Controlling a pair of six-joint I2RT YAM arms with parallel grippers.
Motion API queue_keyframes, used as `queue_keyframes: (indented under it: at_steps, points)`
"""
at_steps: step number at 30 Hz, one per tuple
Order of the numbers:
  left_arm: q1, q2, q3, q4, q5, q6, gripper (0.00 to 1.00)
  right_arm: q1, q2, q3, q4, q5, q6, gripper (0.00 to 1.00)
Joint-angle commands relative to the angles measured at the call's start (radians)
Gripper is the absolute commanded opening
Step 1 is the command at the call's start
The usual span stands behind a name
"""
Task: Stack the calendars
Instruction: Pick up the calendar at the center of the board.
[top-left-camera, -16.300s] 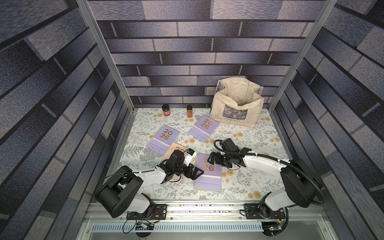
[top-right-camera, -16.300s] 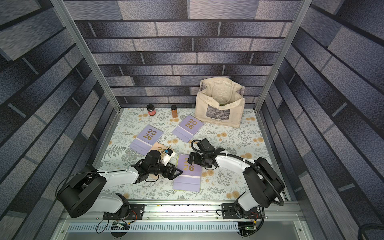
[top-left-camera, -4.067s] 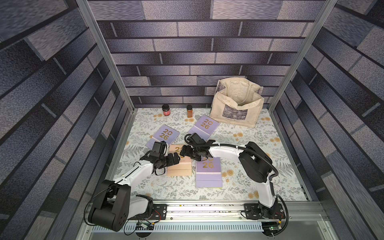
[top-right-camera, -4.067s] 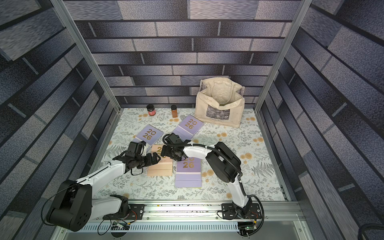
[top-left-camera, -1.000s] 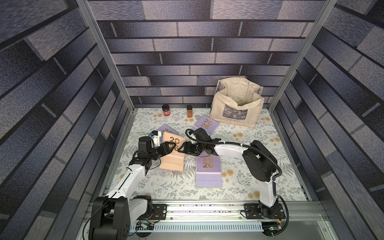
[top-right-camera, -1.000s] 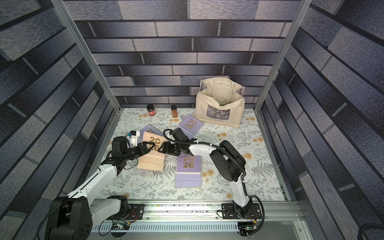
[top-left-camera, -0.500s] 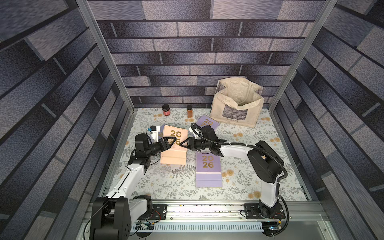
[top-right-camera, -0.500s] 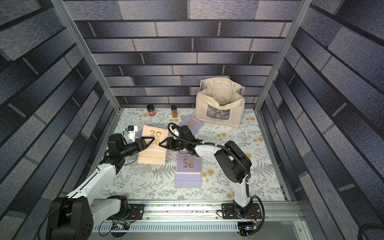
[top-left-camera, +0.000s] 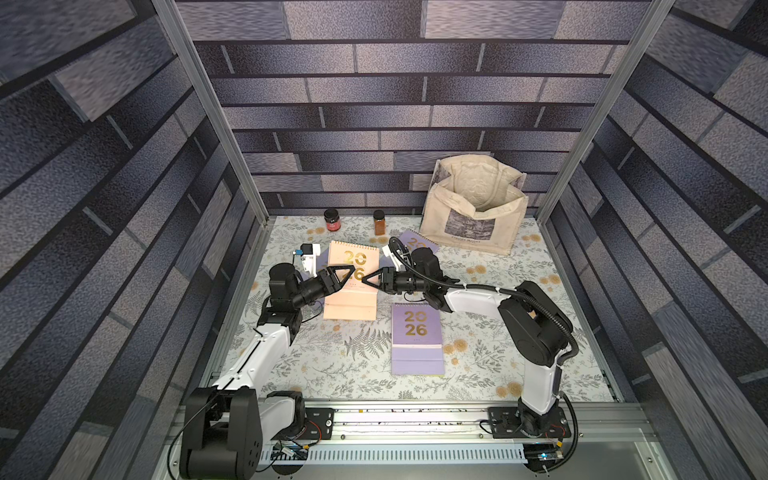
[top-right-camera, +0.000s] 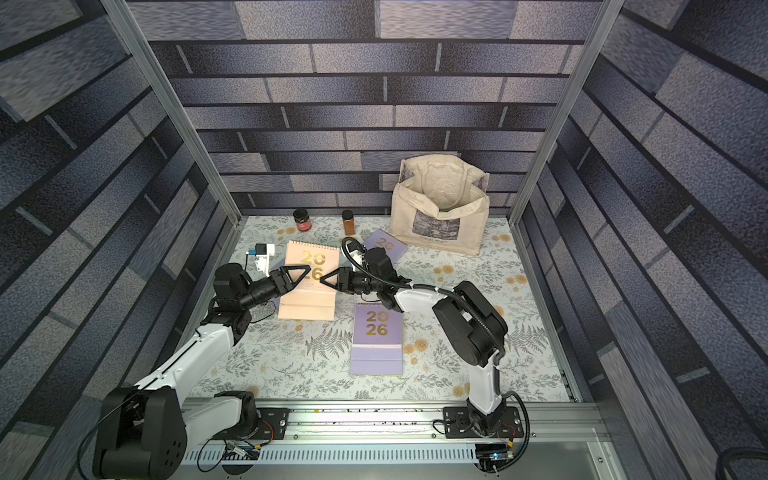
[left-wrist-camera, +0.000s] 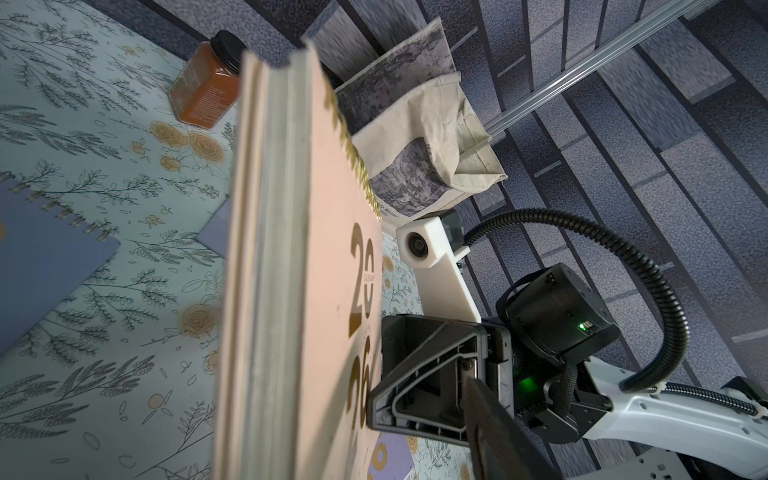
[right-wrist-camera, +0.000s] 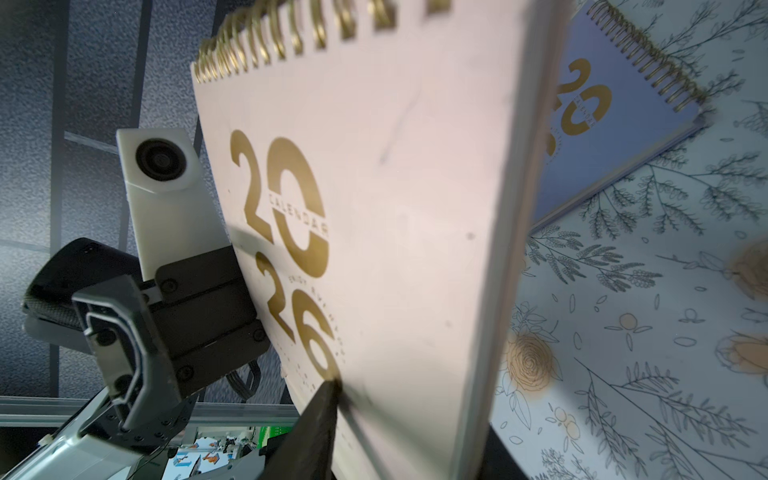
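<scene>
The peach calendar (top-left-camera: 351, 305) (top-right-camera: 307, 301) (left-wrist-camera: 299, 270) (right-wrist-camera: 415, 187), a flat rectangular card-covered desk pad with a gold wire spiral and gold "2026", has left its spot beside the front lilac calendar (top-left-camera: 417, 345) (top-right-camera: 376, 345), a matching purple card pad. It has been carried up and a little back, over the middle-left of the table, where it hangs roughly level, clear of the floral tablecloth (top-left-camera: 311, 365).

The left gripper (top-left-camera: 345, 275) (top-right-camera: 300, 275) is clamped on one long edge and the right gripper (top-left-camera: 374, 279) (top-right-camera: 331, 279) on the opposite one. Each presses a black finger (left-wrist-camera: 498, 436) (right-wrist-camera: 311, 428) on the cover beside the numerals. The spiral edge points away from both sets of fingers, toward the back wall.

Under the left fingers a second lilac calendar (top-left-camera: 321, 261) (left-wrist-camera: 45, 270) of the same make peeks from beneath the peach one. A third lilac calendar (top-left-camera: 415, 242) (top-right-camera: 386, 246) (right-wrist-camera: 602, 137) lies beyond the right fingers, near the cream canvas tote bag (top-left-camera: 473, 216) (top-right-camera: 440, 216) (left-wrist-camera: 436, 124).

A red-labelled glass jar (top-left-camera: 332, 220) (top-right-camera: 302, 220) and an amber spice jar (top-left-camera: 379, 222) (top-right-camera: 348, 222) (left-wrist-camera: 203, 95) stand past the spiral edge, apart from it. Bare cloth lies open on the near side of the fingers. The brick-patterned side wall (top-left-camera: 224, 257) closes in outside the left gripper.
</scene>
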Motion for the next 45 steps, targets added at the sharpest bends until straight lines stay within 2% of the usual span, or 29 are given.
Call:
queue_keyframes:
  at_steps: [1, 2, 5, 10, 13, 16, 17, 18, 19, 22, 26, 29, 32, 34, 37, 40, 45]
  points:
    - [-0.058, 0.000, 0.065, 0.151, 0.169, -0.065, 0.28, 0.058, -0.011, 0.001, 0.126, -0.095, 0.015, 0.50]
    - [-0.061, 0.001, 0.074, 0.152, 0.173, -0.070, 0.28, 0.057, -0.014, 0.000, 0.130, -0.099, 0.012, 0.50]
    - [-0.066, 0.004, 0.098, 0.128, 0.184, -0.060, 0.29, 0.058, -0.023, -0.008, 0.126, -0.086, 0.001, 0.36]
    - [-0.066, -0.001, 0.108, 0.082, 0.179, -0.028, 0.31, 0.057, -0.038, -0.020, 0.139, -0.086, -0.006, 0.27]
    - [-0.066, 0.000, 0.112, 0.070, 0.180, -0.024, 0.35, 0.058, -0.053, -0.034, 0.129, -0.077, -0.023, 0.14]
    - [-0.064, -0.006, 0.126, -0.002, 0.164, 0.025, 0.48, 0.058, -0.064, -0.042, 0.123, -0.078, -0.028, 0.00]
    - [-0.064, -0.009, 0.131, -0.025, 0.158, 0.038, 0.56, 0.058, -0.070, -0.046, 0.121, -0.077, -0.028, 0.00]
    - [-0.063, -0.013, 0.134, -0.040, 0.147, 0.049, 0.72, 0.058, -0.078, -0.049, 0.118, -0.078, -0.031, 0.00]
    - [-0.061, -0.020, 0.136, -0.056, 0.131, 0.059, 0.82, 0.057, -0.088, -0.052, 0.111, -0.076, -0.038, 0.00]
    - [-0.061, -0.045, 0.140, -0.106, 0.093, 0.103, 1.00, 0.054, -0.121, -0.061, 0.057, -0.058, -0.047, 0.00]
    - [-0.056, -0.073, 0.186, -0.258, 0.040, 0.207, 1.00, 0.031, -0.194, -0.141, -0.046, 0.004, -0.053, 0.00]
    - [-0.053, -0.098, 0.204, -0.328, -0.060, 0.257, 1.00, -0.006, -0.287, -0.230, -0.114, 0.050, -0.061, 0.00]
    - [-0.050, -0.128, 0.185, -0.335, -0.149, 0.275, 1.00, -0.040, -0.402, -0.297, -0.235, 0.068, -0.093, 0.00]
    - [-0.055, -0.124, 0.177, -0.344, -0.161, 0.293, 1.00, -0.044, -0.479, -0.312, -0.389, 0.092, -0.159, 0.00]
    - [-0.086, -0.094, 0.168, -0.369, -0.174, 0.327, 1.00, -0.049, -0.569, -0.364, -0.506, 0.120, -0.188, 0.00]
    - [-0.142, -0.066, 0.148, -0.353, -0.200, 0.338, 1.00, -0.055, -0.623, -0.427, -0.554, 0.116, -0.179, 0.00]
    - [-0.224, -0.015, 0.126, -0.313, -0.233, 0.352, 1.00, -0.064, -0.656, -0.541, -0.500, 0.090, -0.112, 0.00]
